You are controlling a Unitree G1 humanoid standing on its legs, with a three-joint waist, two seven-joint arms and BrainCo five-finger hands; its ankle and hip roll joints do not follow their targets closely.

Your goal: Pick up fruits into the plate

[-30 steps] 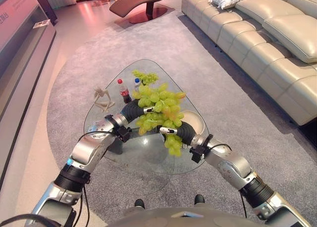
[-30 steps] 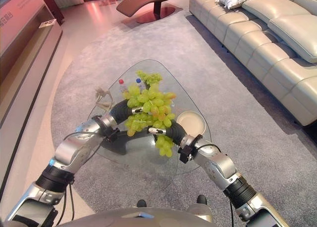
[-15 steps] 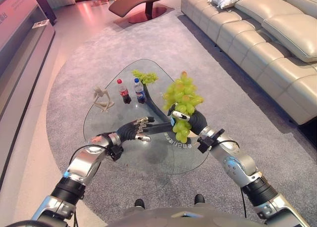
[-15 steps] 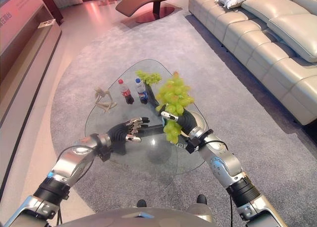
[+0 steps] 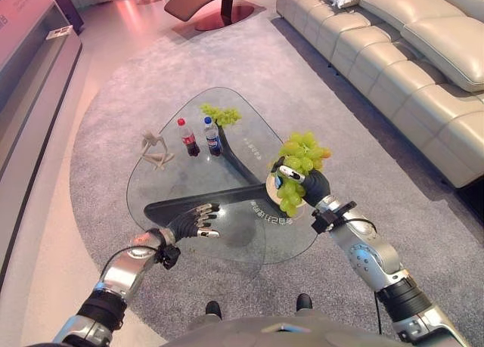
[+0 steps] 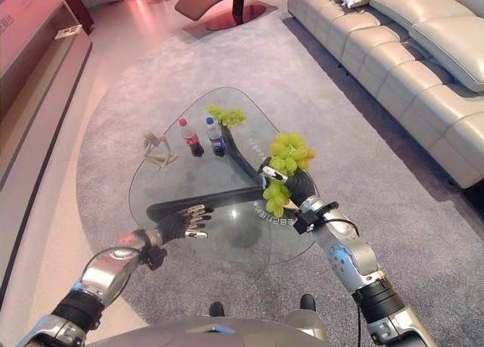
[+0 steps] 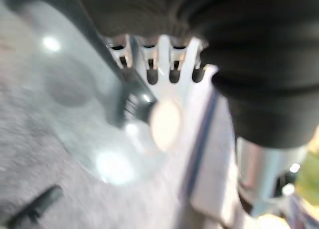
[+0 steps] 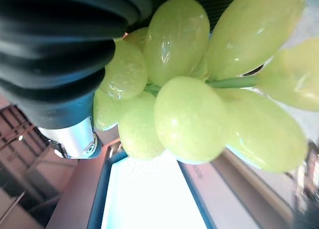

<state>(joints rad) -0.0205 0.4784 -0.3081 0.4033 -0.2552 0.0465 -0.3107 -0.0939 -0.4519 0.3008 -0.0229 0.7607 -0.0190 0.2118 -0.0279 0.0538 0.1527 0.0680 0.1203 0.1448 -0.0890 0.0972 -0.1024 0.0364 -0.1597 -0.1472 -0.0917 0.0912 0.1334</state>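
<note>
Here the green grapes (image 5: 300,159) were gripped in the right hand (image 5: 310,187) above the plate (image 5: 271,184), while the left hand (image 5: 190,223) was kept loosely open.

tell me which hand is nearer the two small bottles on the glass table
Right. The right hand, holding green grapes, is closer to the bottles; the left hand hovers at the table's near edge.

A rounded triangular glass coffee table (image 5: 189,188) on a dark base stands on a grey carpet (image 5: 113,97). On the table, side by side: a red-capped cola bottle (image 5: 185,138) and a blue-capped bottle (image 5: 212,135). A beige figurine (image 5: 154,150) stands left of them. A cream leather sofa (image 5: 401,67) lines the right side.
</note>
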